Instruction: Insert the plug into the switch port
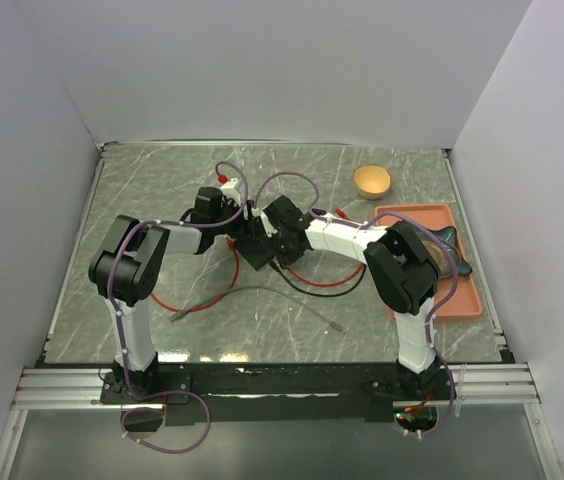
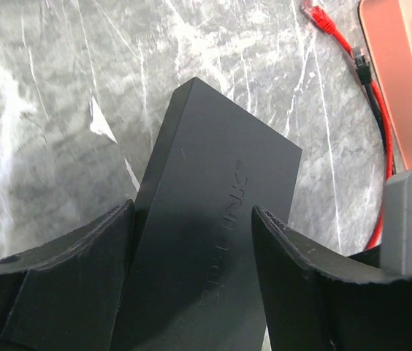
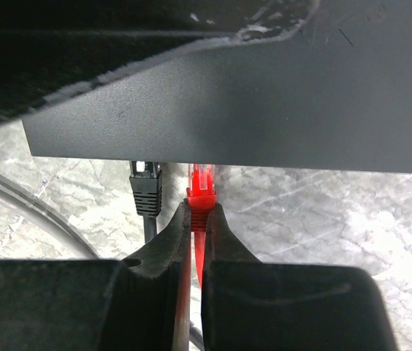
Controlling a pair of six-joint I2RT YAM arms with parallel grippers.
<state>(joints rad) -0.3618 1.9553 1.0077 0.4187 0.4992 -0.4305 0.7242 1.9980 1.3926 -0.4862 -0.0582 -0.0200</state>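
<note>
The black switch box [image 1: 255, 250] lies mid-table between both arms. In the left wrist view my left gripper [image 2: 193, 212] straddles the box [image 2: 220, 168], a finger against each long side. My right gripper [image 3: 200, 216] is shut on the red plug [image 3: 201, 191]. The plug's clear tip meets the box's port edge [image 3: 264, 102], right beside a black plug [image 3: 145, 186] that sits in a neighbouring port. The ports themselves are hidden under the box's edge. In the top view both grippers meet at the box, the right gripper [image 1: 276, 240] on its right.
An orange tray [image 1: 467, 290] holding a dark object [image 1: 452, 245] stands at the right, with a tan bowl [image 1: 372, 181] behind it. Red cable [image 1: 197, 300], black cable [image 1: 307, 285] and grey cable [image 1: 292, 298] loop in front of the box. A loose red plug end [image 2: 323, 18] lies near the tray [image 2: 399, 80].
</note>
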